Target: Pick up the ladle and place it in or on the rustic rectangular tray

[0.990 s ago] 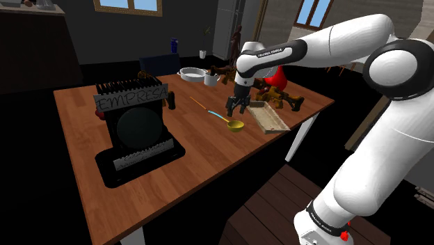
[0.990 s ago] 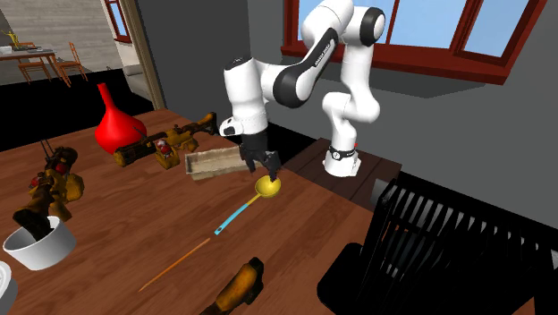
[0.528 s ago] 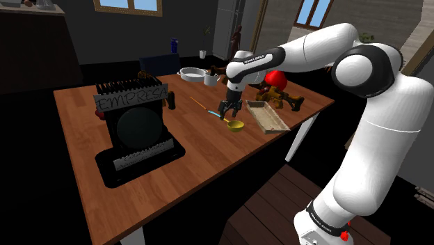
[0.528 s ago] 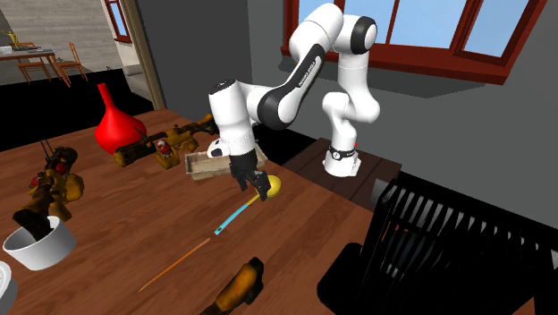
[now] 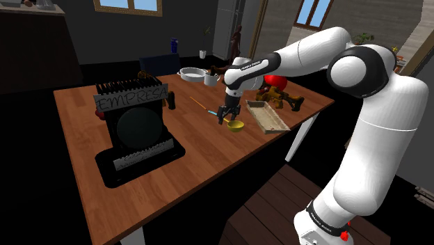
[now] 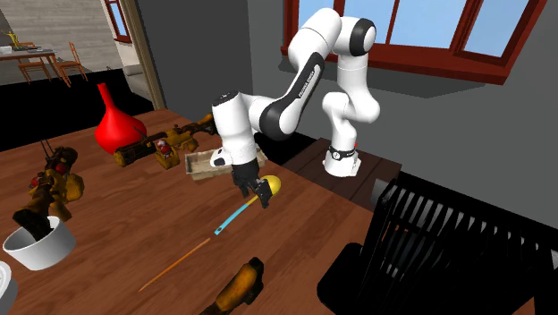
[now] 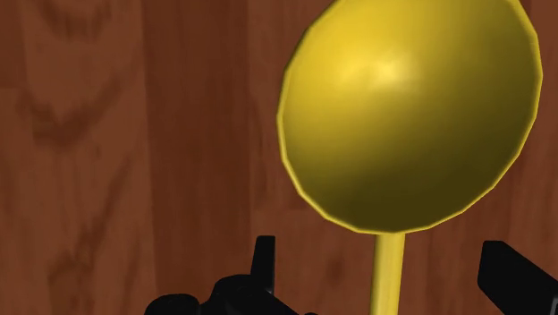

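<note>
- Ladle (image 5: 235,126) flat on the table (image 5: 181,174) near the stand-side edge in the shoulder view, yellow bowl just beside the tray (image 5: 268,117), handle running toward mid-table; gripper (image 5: 224,118) low over the neck.
- Second exterior view: long axis slanting away from the tray (image 6: 206,166), gripper (image 6: 259,193) at the bowl end.
- Wrist view: fingers (image 7: 505,273) spread, straddling the handle just behind the bowl, apparently not touching; nothing gripped.

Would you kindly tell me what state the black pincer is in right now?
Black pincer: open, fingers apart on either side of the stem of the yellow round-bowled ladle, not touching it; holding nothing.
</note>
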You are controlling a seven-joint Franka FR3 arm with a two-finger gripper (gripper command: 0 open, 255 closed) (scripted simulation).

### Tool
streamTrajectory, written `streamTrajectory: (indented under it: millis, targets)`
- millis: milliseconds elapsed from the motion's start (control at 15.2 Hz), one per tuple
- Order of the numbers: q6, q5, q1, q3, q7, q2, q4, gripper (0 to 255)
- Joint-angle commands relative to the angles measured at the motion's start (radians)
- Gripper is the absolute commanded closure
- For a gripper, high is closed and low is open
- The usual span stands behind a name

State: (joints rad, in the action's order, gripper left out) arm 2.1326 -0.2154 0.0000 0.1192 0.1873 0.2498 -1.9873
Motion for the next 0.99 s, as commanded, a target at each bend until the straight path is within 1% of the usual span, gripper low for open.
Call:
streamTrajectory:
  millis: [0, 198, 264, 858, 924]
  targets:
    - [0.002, 0.0, 0.0, 0.0, 0.0, 0.0, -0.002, 0]
    - [0.002, 0.0, 0.0, 0.0, 0.0, 0.0, -0.002, 0]
    - [0.002, 0.0, 0.0, 0.0, 0.0, 0.0, -0.002, 255]
    - [0.002, 0.0, 0.0, 0.0, 0.0, 0.0, -0.002, 255]
    - [-0.01, 0.002, 0.0, 0.001, -0.003, -0.007, 0.003, 255]
